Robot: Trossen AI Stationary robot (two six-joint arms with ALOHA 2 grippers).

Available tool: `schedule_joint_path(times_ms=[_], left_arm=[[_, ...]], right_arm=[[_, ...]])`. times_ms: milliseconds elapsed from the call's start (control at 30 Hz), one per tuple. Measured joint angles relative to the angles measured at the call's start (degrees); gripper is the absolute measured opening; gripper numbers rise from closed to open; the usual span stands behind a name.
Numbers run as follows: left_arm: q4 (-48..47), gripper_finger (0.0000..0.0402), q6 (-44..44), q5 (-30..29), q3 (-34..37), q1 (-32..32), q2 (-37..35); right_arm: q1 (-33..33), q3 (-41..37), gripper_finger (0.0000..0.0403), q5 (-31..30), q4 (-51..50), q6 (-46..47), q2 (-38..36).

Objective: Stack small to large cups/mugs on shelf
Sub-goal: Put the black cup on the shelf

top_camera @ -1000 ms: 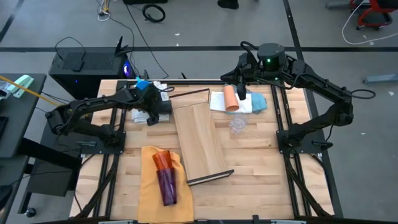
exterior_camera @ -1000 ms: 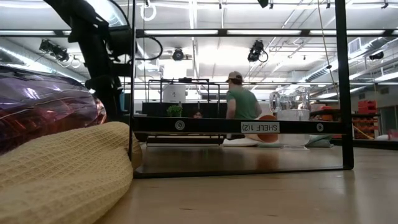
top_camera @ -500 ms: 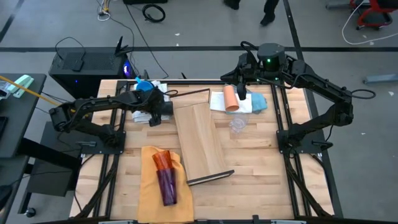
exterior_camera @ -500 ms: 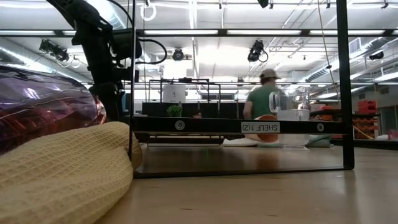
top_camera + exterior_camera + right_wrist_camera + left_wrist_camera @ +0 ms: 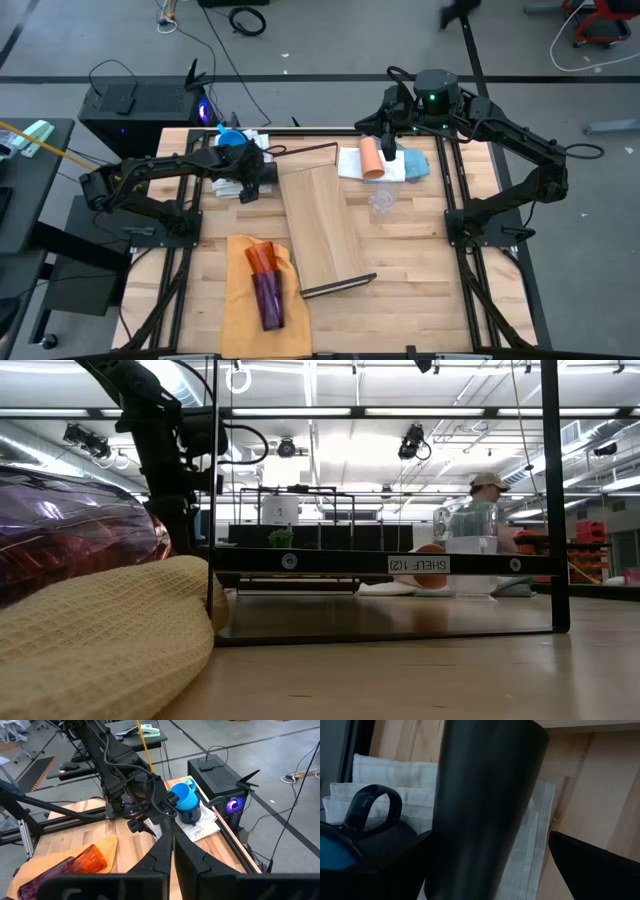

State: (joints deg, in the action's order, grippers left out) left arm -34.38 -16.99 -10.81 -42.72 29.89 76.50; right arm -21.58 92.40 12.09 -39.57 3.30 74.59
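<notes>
The black cup (image 5: 485, 795) lies on its side on a white cloth (image 5: 400, 775) at the table's far left, beside the dark navy mug (image 5: 370, 807) and the bright blue mug (image 5: 230, 137). My left gripper (image 5: 489, 837) is open, with one finger on each side of the black cup. My right gripper (image 5: 173, 851) is shut and hangs by the peach cup (image 5: 371, 157), which lies on a folded cloth. The shelf (image 5: 320, 225) lies flat in the middle of the table. The orange and purple tumblers (image 5: 266, 285) lie on the yellow cloth. A clear cup (image 5: 381, 203) stands right of the shelf. My left gripper has one finger (image 5: 385, 870) close against the black cup's side wall (image 5: 450, 845), and I cannot tell whether it touches. The other finger (image 5: 590, 865) stands clear of the cup. The fingers come at the cup from above, pointing steeply down.
The shelf's dark end bars (image 5: 380, 563) stand up at its near end. The yellow cloth (image 5: 100, 640) and the purple tumbler (image 5: 70, 530) fill the near left. A computer case (image 5: 140, 105) sits beyond the far left edge. A person (image 5: 490, 485) walks in the room behind.
My left gripper has moved down very slightly. The person in the background has walked to the right.
</notes>
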Motion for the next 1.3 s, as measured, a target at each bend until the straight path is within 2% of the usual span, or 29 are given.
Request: schedule_joint_path(times_ms=[167,467,633,900,1067,1300], left_arm=[[-0.07,0.0399,2.86,-0.32,0.00,0.09,0.04],[-1.44,0.0397,2.45,0.72,0.00,0.11,0.60],[-2.63,0.0399,3.10,3.29,0.32,-0.24,3.98],[-2.42,0.0396,5.46,2.63,0.24,-1.85,9.22],[-2.17,0.0367,5.74,1.15,0.23,-3.09,9.23],[-2.41,0.0298,5.96,0.18,0.16,-3.17,9.18]], right_arm=[[0.00,0.00,0.0024,0.03,-0.02,0.02,0.00],[0.00,0.00,0.0024,0.03,-0.02,-0.01,0.00],[0.00,0.00,0.0024,0.03,-0.02,0.02,0.00],[0.00,0.00,0.0024,0.03,-0.04,0.17,0.00],[0.00,0.00,0.0024,0.03,-0.04,0.17,0.00],[0.00,0.00,0.0024,0.03,-0.04,0.19,0.00]])
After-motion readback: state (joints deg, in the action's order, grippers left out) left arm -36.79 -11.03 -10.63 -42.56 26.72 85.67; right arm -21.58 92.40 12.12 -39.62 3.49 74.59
